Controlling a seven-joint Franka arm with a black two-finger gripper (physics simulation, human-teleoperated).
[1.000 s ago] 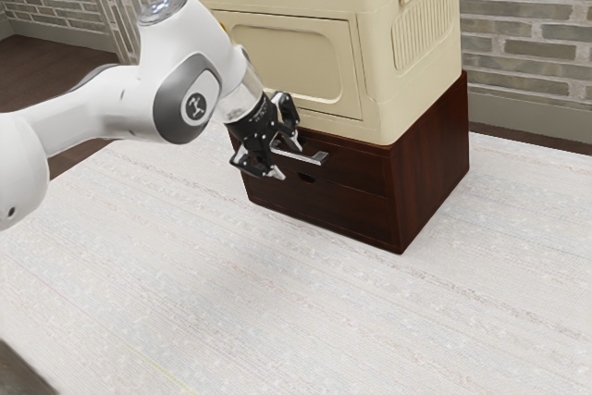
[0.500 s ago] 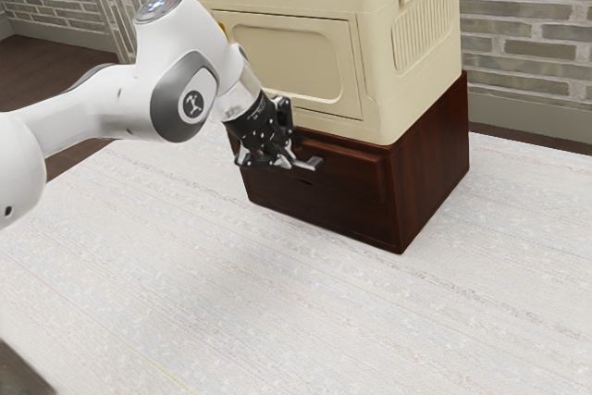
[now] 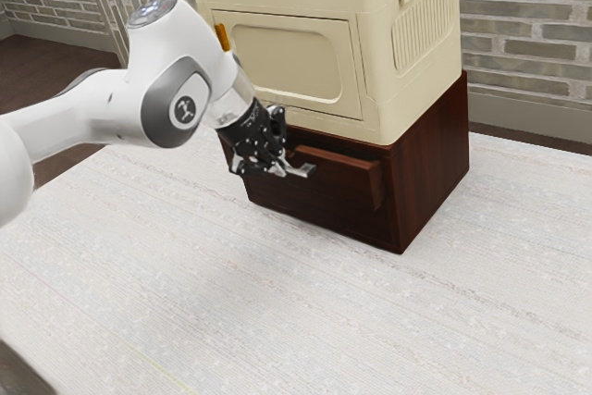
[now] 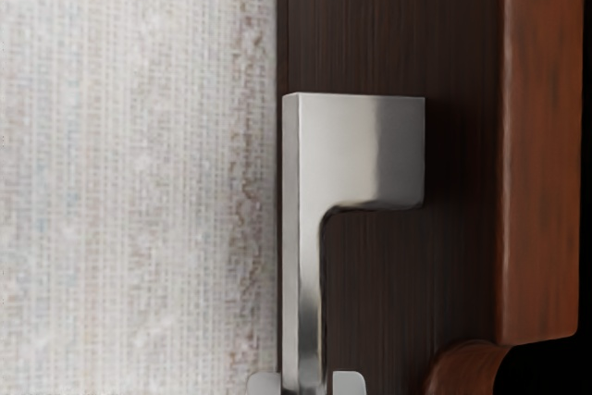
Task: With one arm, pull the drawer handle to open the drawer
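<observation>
And here's the pull in progress: the black two-finger gripper point(image 3: 283, 166) is at the flat silver metal handle point(image 3: 303, 171), out in front of the dark reddish-brown wooden drawer point(image 3: 344, 175). The drawer stands partly open, its front proud of the matching wooden cabinet point(image 3: 431, 159) on the pale, woven-looking desk point(image 3: 194, 289).

Look at the grip! The fingers point(image 4: 349, 383) are closed on the handle's narrow bar, one on each side, near its end bracket. That's a sensible hold: pinched from both sides, the bar should be less likely to slide free as the arm draws back, and the bracket ties it firmly to the front. Gripping off to one side could twist the drawer in its runners, though, so a straight, even pull looks wise.

Up top sits the cream, box-shaped unit with a panelled front point(image 3: 291, 60), resting on the cabinet; its weight probably helps steady everything against the tug. The job looks well under way, but there's likely more travel to find. Next call: keep the hold, ease straight outward, away from the cabinet.
</observation>
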